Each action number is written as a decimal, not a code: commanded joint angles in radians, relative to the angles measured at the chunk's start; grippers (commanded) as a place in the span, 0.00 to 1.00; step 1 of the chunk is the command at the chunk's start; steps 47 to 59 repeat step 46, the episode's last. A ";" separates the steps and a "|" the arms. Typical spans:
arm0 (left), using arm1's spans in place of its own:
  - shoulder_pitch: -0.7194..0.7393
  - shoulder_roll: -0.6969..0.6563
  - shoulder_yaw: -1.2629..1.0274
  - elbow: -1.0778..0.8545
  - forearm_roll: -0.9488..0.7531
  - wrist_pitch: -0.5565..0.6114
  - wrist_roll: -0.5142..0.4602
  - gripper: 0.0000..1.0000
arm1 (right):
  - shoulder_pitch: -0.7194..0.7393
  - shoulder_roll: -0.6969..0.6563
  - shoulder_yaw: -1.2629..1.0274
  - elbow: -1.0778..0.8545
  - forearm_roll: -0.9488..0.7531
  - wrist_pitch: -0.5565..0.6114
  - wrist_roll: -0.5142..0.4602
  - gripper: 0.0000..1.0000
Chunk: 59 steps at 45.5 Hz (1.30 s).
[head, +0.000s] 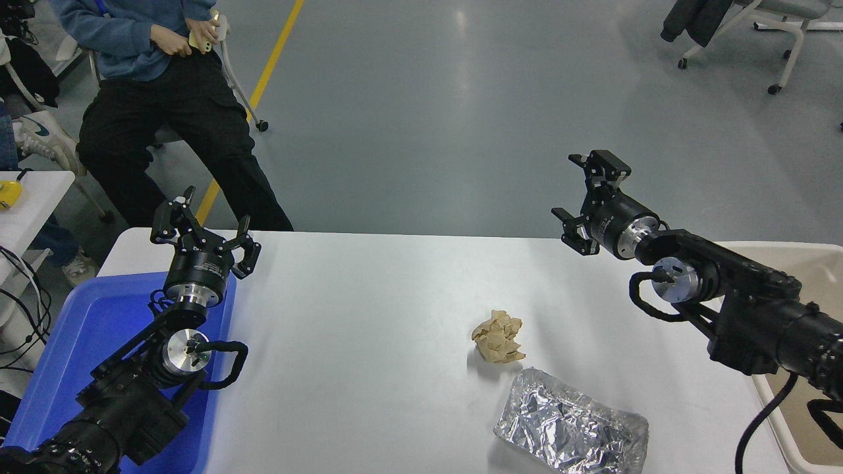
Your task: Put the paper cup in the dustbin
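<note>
The paper cup is not in view anywhere on the table or in either gripper. The beige dustbin [813,255] stands off the table's right edge, mostly hidden behind my right arm. My right gripper [583,197] is open and empty, held above the table's far edge, left of the dustbin. My left gripper [201,224] is open and empty, parked over the far end of the blue tray at the lower left.
A crumpled brown paper ball [498,336] lies on the white table [369,316] right of centre, a silver foil tray [570,430] just in front of it. A blue plastic tray [85,336] sits at the left. A seated person [158,99] is beyond the far left corner.
</note>
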 commanded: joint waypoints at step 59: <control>0.000 0.000 0.000 0.000 0.000 0.000 0.001 1.00 | -0.115 0.216 0.348 -0.074 0.002 -0.003 0.004 0.99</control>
